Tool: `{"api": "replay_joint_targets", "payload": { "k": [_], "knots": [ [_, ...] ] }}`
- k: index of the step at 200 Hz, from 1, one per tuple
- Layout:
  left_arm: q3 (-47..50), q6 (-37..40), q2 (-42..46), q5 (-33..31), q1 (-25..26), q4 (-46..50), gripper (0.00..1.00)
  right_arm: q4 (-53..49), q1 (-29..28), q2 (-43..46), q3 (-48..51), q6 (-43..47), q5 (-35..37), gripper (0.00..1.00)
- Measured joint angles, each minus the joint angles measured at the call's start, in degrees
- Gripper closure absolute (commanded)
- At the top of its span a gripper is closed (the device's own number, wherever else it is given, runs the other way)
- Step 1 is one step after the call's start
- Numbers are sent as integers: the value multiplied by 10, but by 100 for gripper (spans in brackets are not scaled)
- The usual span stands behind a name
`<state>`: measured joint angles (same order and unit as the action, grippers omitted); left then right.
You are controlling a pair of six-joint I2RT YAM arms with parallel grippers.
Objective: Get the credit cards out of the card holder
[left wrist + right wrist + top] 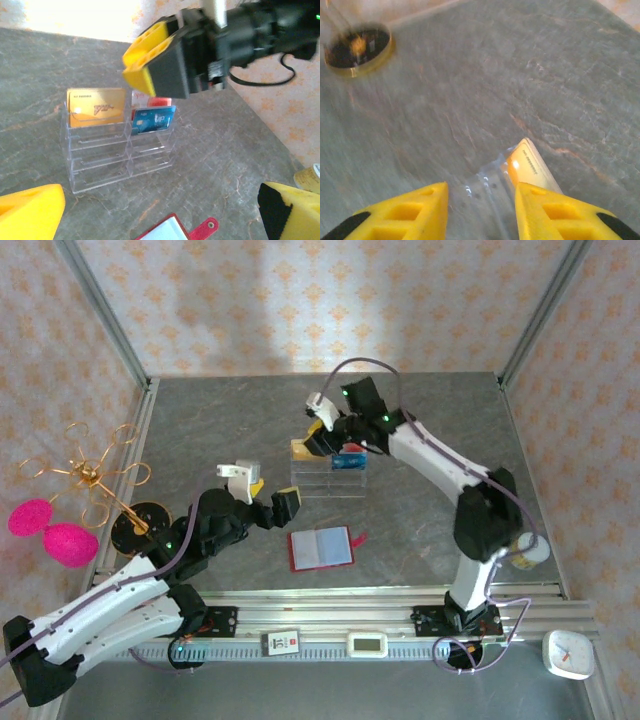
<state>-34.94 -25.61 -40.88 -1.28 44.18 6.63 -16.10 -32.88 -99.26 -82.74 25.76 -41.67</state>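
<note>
The card holder (320, 548), a small red wallet, lies open and flat on the table near the front; its corner and snap tab show in the left wrist view (170, 230). The credit cards are hidden; I see only pale inner pages. My left gripper (264, 502) hovers left of the wallet, jaws wide open and empty (162, 195). My right gripper (320, 438) hangs over the left top slot of the clear acrylic stand (328, 475), open, with nothing between its fingers (481, 187). A gold card (527, 165) stands in that slot beside the right finger.
The stand also holds a blue card (152, 119) with a red one (159, 101) behind it. A gold wire ornament on a round black base (140, 523) and two pink pieces (55, 530) sit at the left. A white clock (570, 655) lies at the front right.
</note>
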Motion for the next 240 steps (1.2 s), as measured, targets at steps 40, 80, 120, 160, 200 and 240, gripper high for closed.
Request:
{"api": "replay_joint_targets", "payload": {
  "k": [40, 80, 120, 160, 200, 240],
  "knots": [
    [47, -30, 39, 21, 0, -35, 1, 175, -94, 122, 224, -205, 116, 61],
    [81, -55, 76, 25, 0, -47, 6, 167, -250, 119, 319, -297, 232, 60],
    [100, -77, 97, 23, 0, -45, 9, 142, -338, 76, 331, -338, 314, 60],
    [122, -94, 109, 23, 0, -42, 11, 121, -365, 40, 330, -351, 385, 59],
    [130, -104, 102, 24, 0, -43, 13, 107, -372, 8, 321, -350, 424, 63],
    [151, -118, 83, 24, 0, -47, 23, 114, -375, 4, 319, -362, 445, 100]
  ]
}}
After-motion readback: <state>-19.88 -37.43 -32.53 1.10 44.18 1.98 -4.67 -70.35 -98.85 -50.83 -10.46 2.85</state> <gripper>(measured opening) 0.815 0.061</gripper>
